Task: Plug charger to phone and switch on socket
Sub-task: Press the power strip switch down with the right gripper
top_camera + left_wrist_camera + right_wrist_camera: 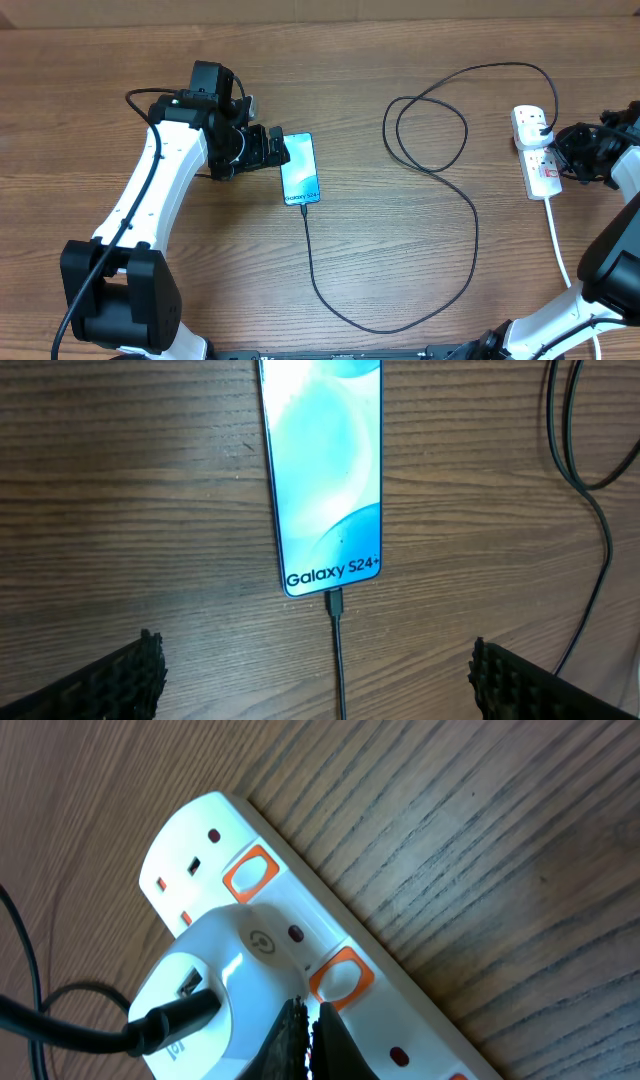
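The phone (300, 168) lies flat on the wooden table with its light blue screen (325, 480) lit. The charger's thin black cable (470, 250) is plugged into its bottom edge by the connector (335, 603). My left gripper (315, 660) is open, with its fingers (130, 680) wide on either side of the cable and just short of the phone. The cable's other end sits in a white adapter (200, 1005) on the socket (535, 150). My right gripper (308, 1008) is shut, its tips against the edge of an orange-rimmed switch (342, 975) beside the adapter.
The cable makes a large loop (430, 130) across the table's middle between phone and socket. The socket's thick white cord (558, 250) runs toward the front edge beside my right arm. A second orange-rimmed switch (250, 875) sits further along the strip.
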`<state>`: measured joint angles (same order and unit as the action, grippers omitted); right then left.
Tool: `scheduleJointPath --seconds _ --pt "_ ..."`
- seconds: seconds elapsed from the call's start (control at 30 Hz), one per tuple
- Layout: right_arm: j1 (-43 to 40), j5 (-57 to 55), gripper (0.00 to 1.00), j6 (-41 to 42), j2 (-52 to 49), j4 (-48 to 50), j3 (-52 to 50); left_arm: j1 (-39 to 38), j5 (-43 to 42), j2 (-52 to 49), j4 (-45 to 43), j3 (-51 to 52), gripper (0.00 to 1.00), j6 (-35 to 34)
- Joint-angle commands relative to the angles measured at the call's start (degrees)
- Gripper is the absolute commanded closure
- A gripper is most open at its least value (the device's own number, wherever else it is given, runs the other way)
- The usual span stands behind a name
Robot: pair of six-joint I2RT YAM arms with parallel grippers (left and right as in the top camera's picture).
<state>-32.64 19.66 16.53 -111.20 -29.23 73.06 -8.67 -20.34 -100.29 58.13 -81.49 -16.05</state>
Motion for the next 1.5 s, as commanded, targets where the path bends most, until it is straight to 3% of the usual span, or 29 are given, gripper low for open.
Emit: scheduleJointPath --seconds 0.0,0.7,1.47 --pt "0.33 -0.57 0.96 0.0 -0.17 1.09 -0.26 -0.37 -0.09 1.42 -0.39 -0.96 0.0 1.29" --pt "3.15 -1.99 0.96 1.7 -3.8 2.97 -0.31 -0.37 -0.22 1.42 -0.55 -0.96 0.0 1.29" --pt "8.0 -0.39 0.96 1.44 -3.8 -1.38 -0.31 -0.37 -0.24 1.42 -0.96 -0.96 0.0 1.31"
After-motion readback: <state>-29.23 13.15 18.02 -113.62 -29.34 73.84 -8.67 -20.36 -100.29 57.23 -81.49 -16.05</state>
